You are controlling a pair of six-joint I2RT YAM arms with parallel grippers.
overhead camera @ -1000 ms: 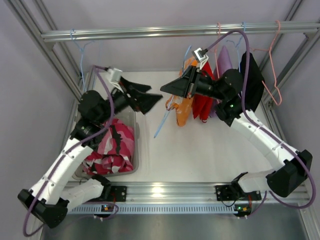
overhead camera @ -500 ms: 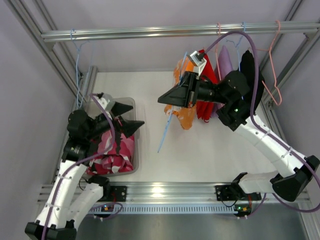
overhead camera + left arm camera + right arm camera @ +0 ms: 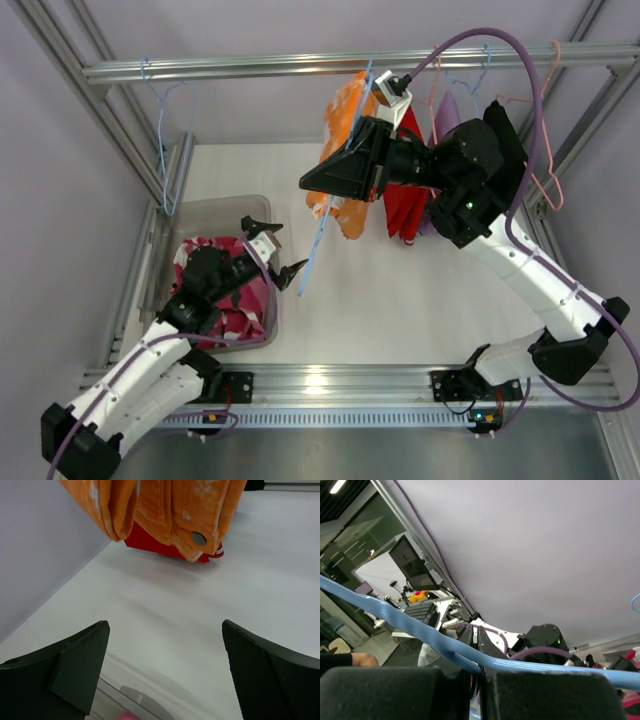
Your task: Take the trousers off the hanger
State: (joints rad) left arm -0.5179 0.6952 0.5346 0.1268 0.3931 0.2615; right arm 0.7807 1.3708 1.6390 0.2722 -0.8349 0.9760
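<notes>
Orange trousers (image 3: 340, 130) with white blotches hang on a blue hanger (image 3: 410, 625). They are up in the air, to the right of the clear bin (image 3: 225, 200) and farther back than it. In the left wrist view their bottom ends dangle above the white tabletop (image 3: 400, 300) and do not touch it. A dark round button shows on one end.

The right pincer (image 3: 477, 680) is squeezed tight on the blue hanger. Its two black fingers pinch the thin blue bar between them. It holds the hanger, not the cloth. The long end of the hanger pokes down toward the right side of the bin.

Pink, white and black camouflage trousers (image 3: 245, 305) lie crumpled up inside the bin.

The left pincer (image 3: 280, 250) floats just over the right edge of the bin. Its fingers are spread as wide as they go, and nothing is between them. It points away from the bin toward the orange trousers and is well apart from them.

A red cloth (image 3: 405, 205) hangs on the side of the orange trousers that is away from the bin, just beside them. A metal rail (image 3: 250, 66) runs across high up, behind the bin. A thin light blue wire hanger (image 3: 161, 130) hangs from the rail, just behind the bin's back left corner.
</notes>
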